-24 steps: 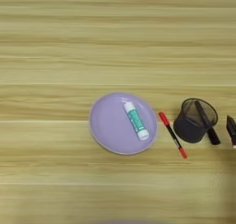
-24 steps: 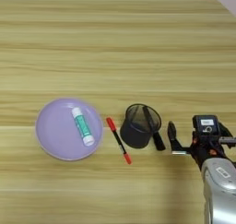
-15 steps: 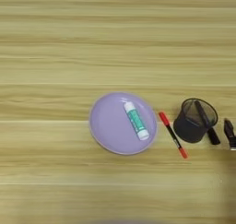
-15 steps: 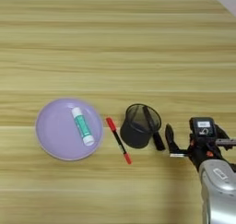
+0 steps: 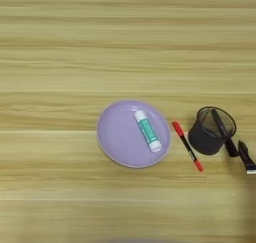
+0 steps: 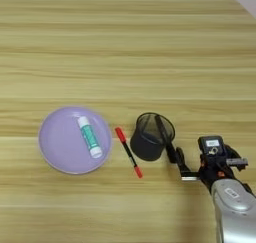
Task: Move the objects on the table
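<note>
A short white glue stick (image 5: 148, 131) with a teal-green label lies on a round lilac plate (image 5: 115, 137). Just right of the plate, a slim black marker pen (image 5: 187, 147) with a red cap and red tip lies slanted on the table (image 5: 125, 47). My right gripper (image 6: 176, 156) is low at the right, open, with bare wood between its two black fingers. Its left finger (image 6: 172, 154) is just right of a black mesh cup (image 6: 147, 144). A black pen lies between that finger and the cup, partly seen through the mesh.
The black mesh cup stands right of the marker pen, between it and my gripper. The silver forearm (image 6: 232, 207) comes in from the bottom right corner. Wide bare wood stretches over the far and left parts of the table.
My gripper has come down a little, staying open. Plate, glue stick, marker pen and cup have stayed put.
</note>
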